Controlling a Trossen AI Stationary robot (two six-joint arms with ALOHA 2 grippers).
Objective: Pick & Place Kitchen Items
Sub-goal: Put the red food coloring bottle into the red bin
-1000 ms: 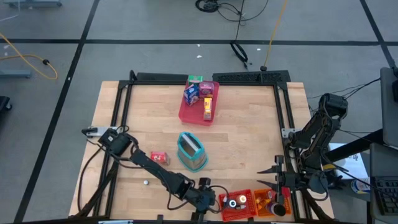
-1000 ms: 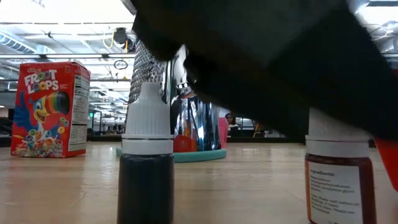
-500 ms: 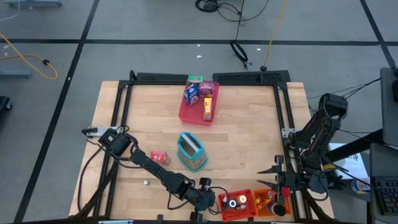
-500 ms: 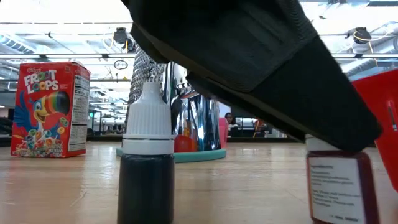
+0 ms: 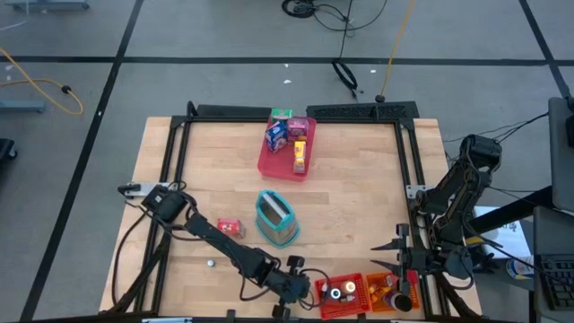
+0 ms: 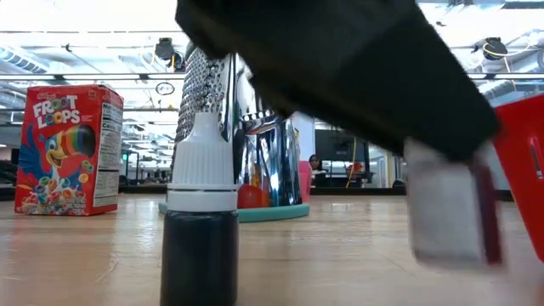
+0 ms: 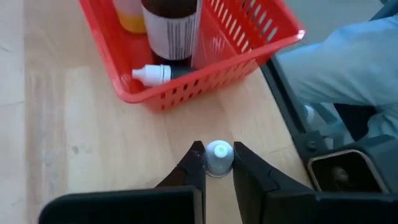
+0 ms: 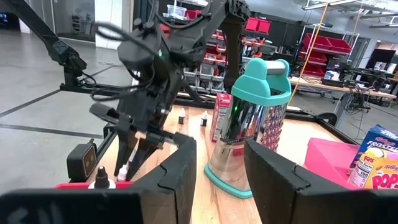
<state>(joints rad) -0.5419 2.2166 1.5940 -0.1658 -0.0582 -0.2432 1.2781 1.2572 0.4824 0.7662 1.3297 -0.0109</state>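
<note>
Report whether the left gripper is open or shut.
Shut: the left gripper has its fingers pressed against a white-capped bottle beside the red basket.

High view straight down; low view table-level; both share grater (image 5: 275,218) (image 6: 242,136)

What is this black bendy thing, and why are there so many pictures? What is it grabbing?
It is a robot with two arms, each ending in a gripper. One camera looks straight down, one sits low on the wooden table, and one rides on each wrist. The left gripper has closed on a small white-capped bottle beside the red basket, which holds other bottles. The right gripper waits at the table's right edge, holding nothing. Also on the table: a shiny grater with a teal top, a little red cereal box, another small dark bottle, and a pink tray of toy food packets.
</note>
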